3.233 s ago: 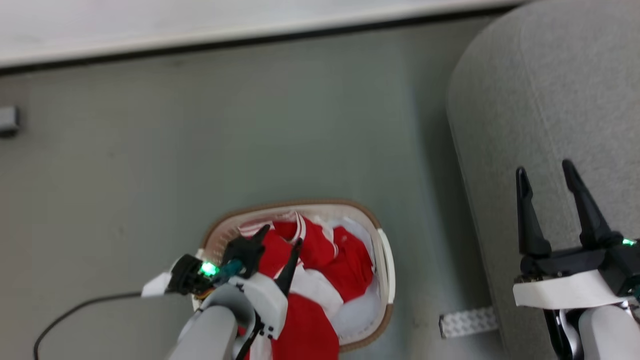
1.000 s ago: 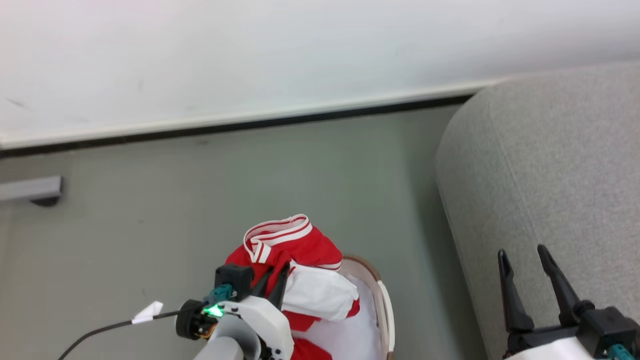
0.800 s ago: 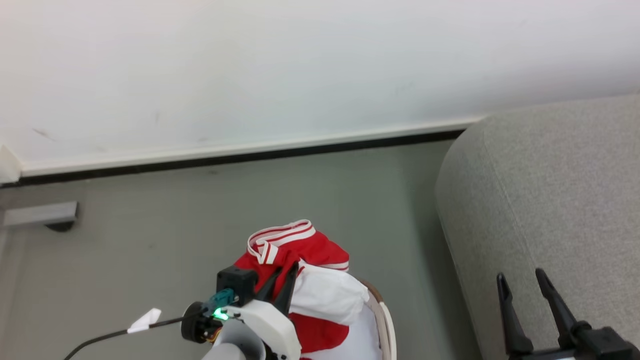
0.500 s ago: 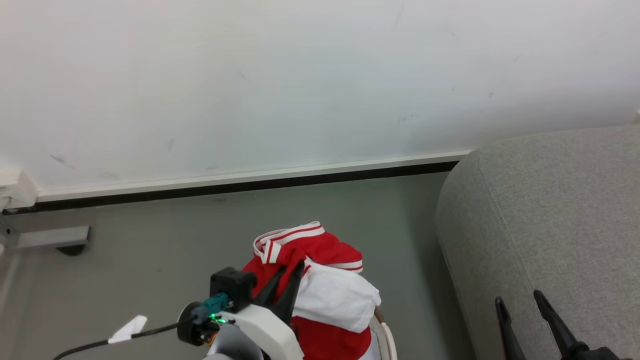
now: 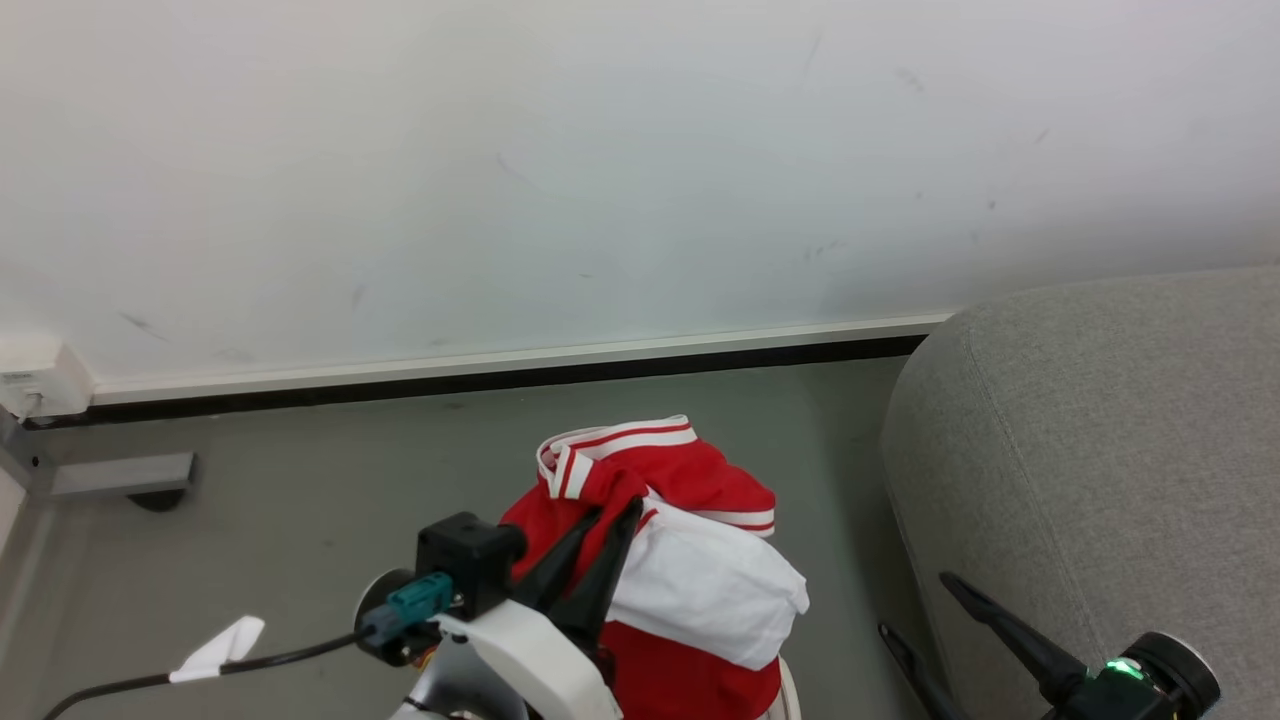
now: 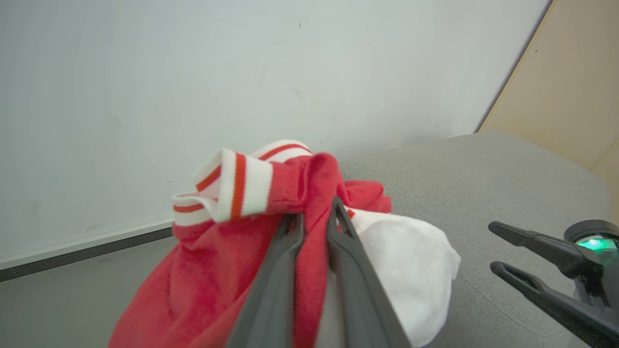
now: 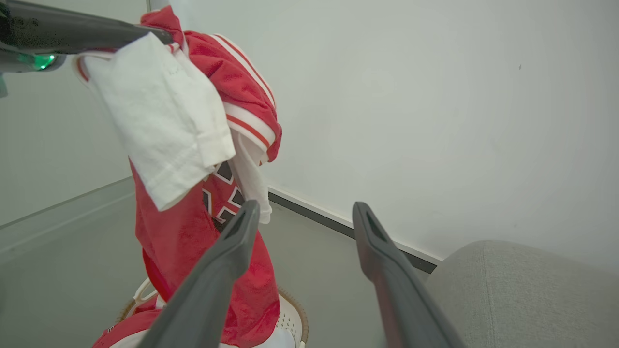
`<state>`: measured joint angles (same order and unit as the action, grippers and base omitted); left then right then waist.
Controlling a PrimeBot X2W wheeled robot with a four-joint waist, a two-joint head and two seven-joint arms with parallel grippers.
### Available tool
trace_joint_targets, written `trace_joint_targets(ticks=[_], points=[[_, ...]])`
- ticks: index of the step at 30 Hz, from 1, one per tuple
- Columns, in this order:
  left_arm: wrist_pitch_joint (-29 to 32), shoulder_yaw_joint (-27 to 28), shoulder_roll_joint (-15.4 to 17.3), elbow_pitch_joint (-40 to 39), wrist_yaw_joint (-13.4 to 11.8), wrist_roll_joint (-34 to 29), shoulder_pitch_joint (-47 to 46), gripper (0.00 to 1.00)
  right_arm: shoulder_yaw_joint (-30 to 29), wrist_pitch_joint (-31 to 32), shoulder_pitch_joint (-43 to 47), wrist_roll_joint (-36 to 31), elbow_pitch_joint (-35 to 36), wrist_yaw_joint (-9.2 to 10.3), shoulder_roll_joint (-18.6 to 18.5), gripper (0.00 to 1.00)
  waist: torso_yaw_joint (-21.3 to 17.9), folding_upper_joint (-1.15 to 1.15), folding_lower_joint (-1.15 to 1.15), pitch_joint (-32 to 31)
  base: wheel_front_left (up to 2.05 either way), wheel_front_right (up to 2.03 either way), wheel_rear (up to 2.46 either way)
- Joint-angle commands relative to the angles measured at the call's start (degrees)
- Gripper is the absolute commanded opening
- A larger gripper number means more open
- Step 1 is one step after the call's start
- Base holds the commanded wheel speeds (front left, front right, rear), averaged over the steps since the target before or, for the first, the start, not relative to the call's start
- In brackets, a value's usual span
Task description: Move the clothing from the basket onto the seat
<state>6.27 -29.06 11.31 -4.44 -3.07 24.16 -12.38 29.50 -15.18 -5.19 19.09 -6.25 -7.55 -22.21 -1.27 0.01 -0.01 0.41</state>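
Loosely bunched, the clothing (image 5: 690,478) hangs red and white-striped.

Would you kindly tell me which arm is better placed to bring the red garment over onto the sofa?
Left. The left pincer is shut on the clothing, which hangs over the basket, with the seat to its right. The right pincer is open and empty near the seat.

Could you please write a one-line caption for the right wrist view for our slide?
Left gripper holds the red garment hanging over the basket; open right gripper near the grey sofa.
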Motion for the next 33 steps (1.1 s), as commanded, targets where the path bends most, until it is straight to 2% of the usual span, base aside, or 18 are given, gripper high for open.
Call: trace_joint_targets(ticks=[1, 6, 10, 17, 25, 30, 31, 32, 33], points=[[0.2, -0.1, 0.3, -0.5, 0.0, 0.3, 0.5, 0.00, 1.3, 0.0, -1.5, 1.1, 0.0, 0.12, -1.1, 1.00, 0.1, -0.01, 0.01, 0.0, 0.00, 0.00, 0.00], [1.6, -1.0, 0.5, -2.3, 1.0, 1.3, 0.8, 0.00, 10.9, 0.0, -9.2, 6.1, -1.2, 0.12, -6.2, 1.00, 0.3, -0.01, 0.01, -0.2, 0.00, 0.00, 0.00], [2.6, -2.1, 0.4, -3.6, 1.6, 1.8, 0.7, 0.00, 19.0, 0.0, -15.7, 8.8, -2.9, 0.12, -8.1, 1.00, 0.5, -0.01, 0.01, -0.4, 0.00, 0.00, 0.00], [4.0, -4.2, -0.1, -5.1, 2.9, 2.4, 0.1, 0.00, 28.7, 0.0, -25.2, 12.6, -7.8, 0.12, -7.1, 1.00, 1.1, -0.01, 0.01, -0.5, 0.00, 0.00, 0.00], [4.9, -6.0, -1.2, -6.6, 3.9, 4.1, 0.1, 0.00, 33.2, 0.0, -29.7, 16.4, -13.3, 0.12, -3.3, 1.00, 2.2, -0.01, 0.01, -0.3, 0.00, 0.00, 0.00], [5.2, -6.9, -1.8, -6.9, 4.6, 5.0, 0.0, 0.00, 33.7, 0.0, -30.0, 18.4, -15.3, 0.12, -1.4, 1.00, 2.8, -0.01, 0.01, -0.1, 0.00, 0.00, 0.00], [5.2, -7.0, -1.8, -6.8, 4.6, 5.1, 0.0, 0.00, 33.5, 0.0, -30.1, 18.4, -15.7, 0.12, -1.3, 0.82, 2.8, -0.01, 0.01, -0.2, 0.00, 0.00, 0.00], [5.2, -7.1, -1.8, -6.8, 4.6, 5.1, 0.0, 0.00, 33.4, 0.0, -29.9, 18.8, -16.0, 0.12, -1.0, 0.23, 2.9, -0.01, 0.01, -0.1, 0.00, 0.00, 0.00], [5.1, -7.1, -1.8, -6.6, 4.6, 5.2, 0.0, 0.00, 33.1, 0.0, -29.7, 19.5, -16.3, 0.12, -0.6, 0.00, 2.9, -0.01, 0.01, -0.1, 0.00, 0.00, 0.00]])
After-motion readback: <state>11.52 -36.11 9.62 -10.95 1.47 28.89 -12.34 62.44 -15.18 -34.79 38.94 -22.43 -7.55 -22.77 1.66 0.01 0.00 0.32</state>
